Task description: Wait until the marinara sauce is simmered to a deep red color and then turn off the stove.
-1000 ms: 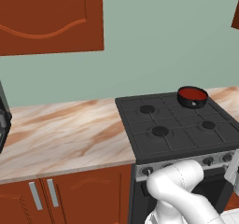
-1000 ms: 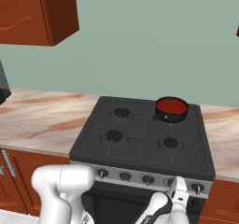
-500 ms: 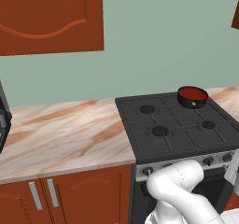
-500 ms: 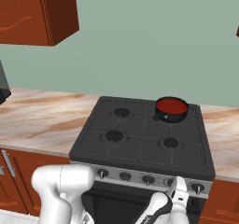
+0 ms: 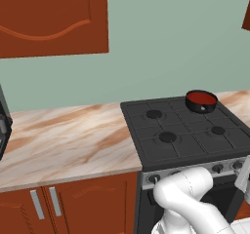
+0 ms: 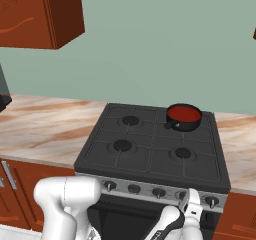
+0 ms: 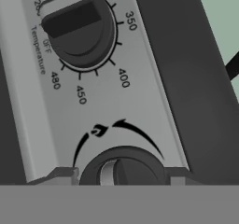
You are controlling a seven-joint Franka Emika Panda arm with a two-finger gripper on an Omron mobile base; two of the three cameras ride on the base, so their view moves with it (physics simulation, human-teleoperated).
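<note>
Matt black stove (image 5: 188,130) with brushed-metal knob strip (image 7: 93,101) (printed markings), glossy marble-look counter (image 5: 63,140), wooden cabinets (image 5: 49,18).

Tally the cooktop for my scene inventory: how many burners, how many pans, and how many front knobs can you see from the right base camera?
Burners: 4, first one
Pans: 1
Knobs seen on the front strip: 5, first one
Total: 10

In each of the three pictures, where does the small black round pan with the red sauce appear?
Left base view: small black round pan on the far right burner, upper right.
Right base view: pan on the far right burner, right of centre.
Hand view: only its black handle, at the right edge.
Shared landmark: black gas stove.
</note>
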